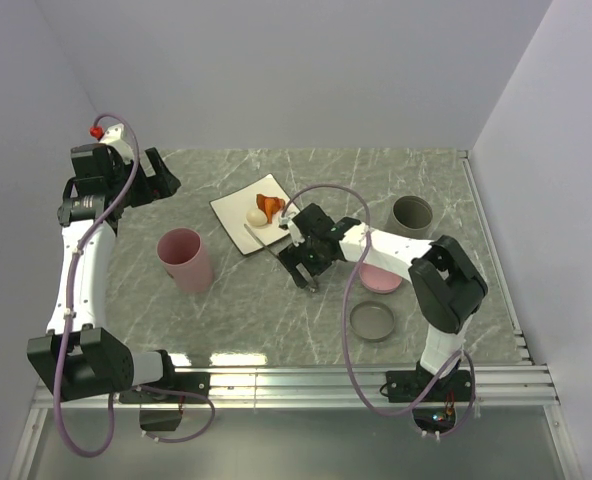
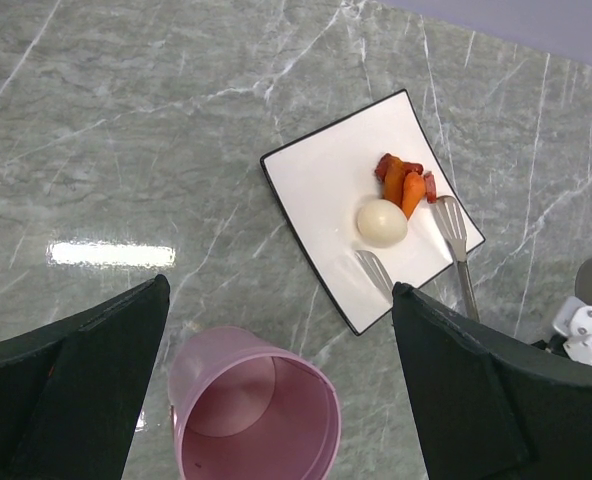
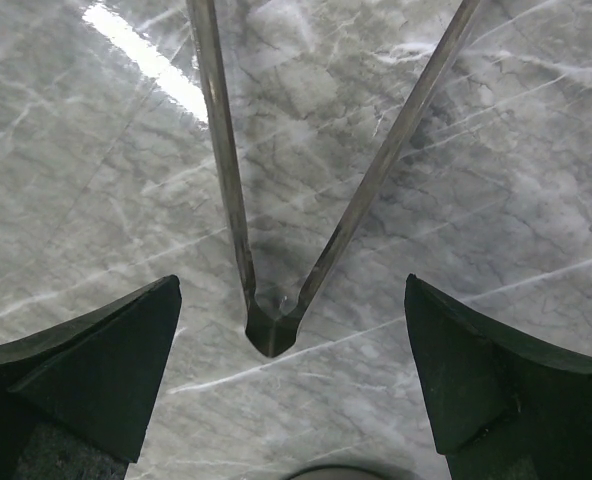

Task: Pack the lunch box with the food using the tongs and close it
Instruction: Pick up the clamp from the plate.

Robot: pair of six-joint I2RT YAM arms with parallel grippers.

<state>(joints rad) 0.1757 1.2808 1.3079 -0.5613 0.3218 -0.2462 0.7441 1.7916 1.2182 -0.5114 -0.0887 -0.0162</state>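
Black fingers of the right gripper stand wide apart and hold nothing. One finger sits on each side of the joined end of the slim silver metal tongs, which lie flat on the grey marble table. Whether the fingertips touch the tabletop I cannot tell. The tongs' two arms splay away toward the white square plate, and their flat tips rest on it beside the small white egg-sized ball and the glossy orange-brown pieces. The tongs look light, springy and slippery. I judge the best hold is across both arms, just ahead of the joint. The left gripper hangs high, also spread and empty, above a pink plastic cup.
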